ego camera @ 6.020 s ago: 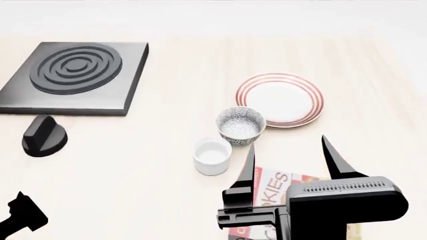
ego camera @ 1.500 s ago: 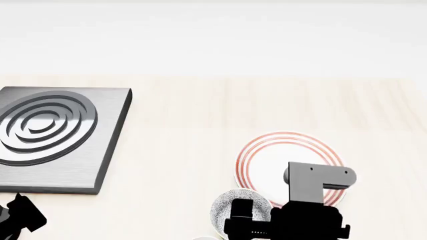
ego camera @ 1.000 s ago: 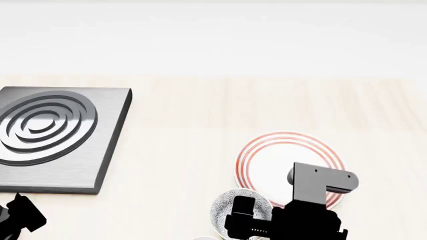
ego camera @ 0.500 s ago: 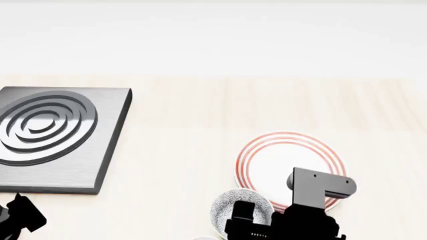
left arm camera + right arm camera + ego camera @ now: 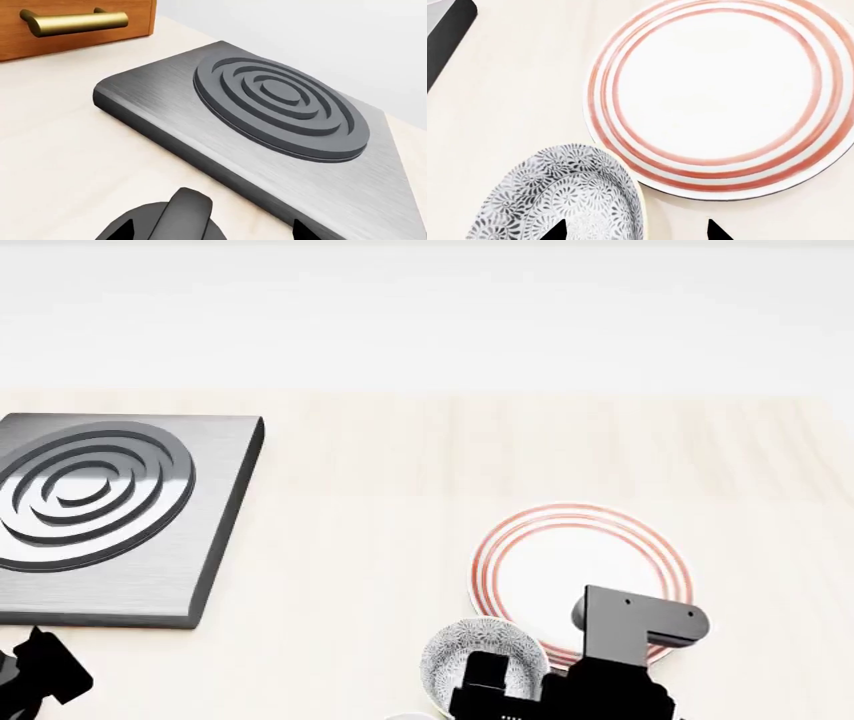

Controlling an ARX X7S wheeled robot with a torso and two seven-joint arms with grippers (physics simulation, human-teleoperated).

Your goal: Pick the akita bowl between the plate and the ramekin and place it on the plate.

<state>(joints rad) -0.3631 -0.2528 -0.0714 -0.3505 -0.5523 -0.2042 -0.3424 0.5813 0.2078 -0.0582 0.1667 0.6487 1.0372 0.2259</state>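
- The pale wooden table (image 5: 400, 470) spreads under both arms, with a wood drawer front and its brass handle (image 5: 73, 21) at the far edge in the left wrist view.
- The grey burner slab (image 5: 100, 510) with raised rings lies just ahead of the left gripper (image 5: 210, 231); a dark rounded knob (image 5: 177, 220) sits between its two finger tips, which stand apart.
- The plate (image 5: 714, 95), white with red rings, lies bare just beyond the right gripper (image 5: 634, 231) and a little to its outer side.
- The akita bowl (image 5: 567, 200) sits right at the right gripper, its rim close beside the plate's edge; I cannot tell whether they touch.
- The right gripper's two dark finger tips are spread, one over the bowl's inside and one outside its rim, not clamped on it.
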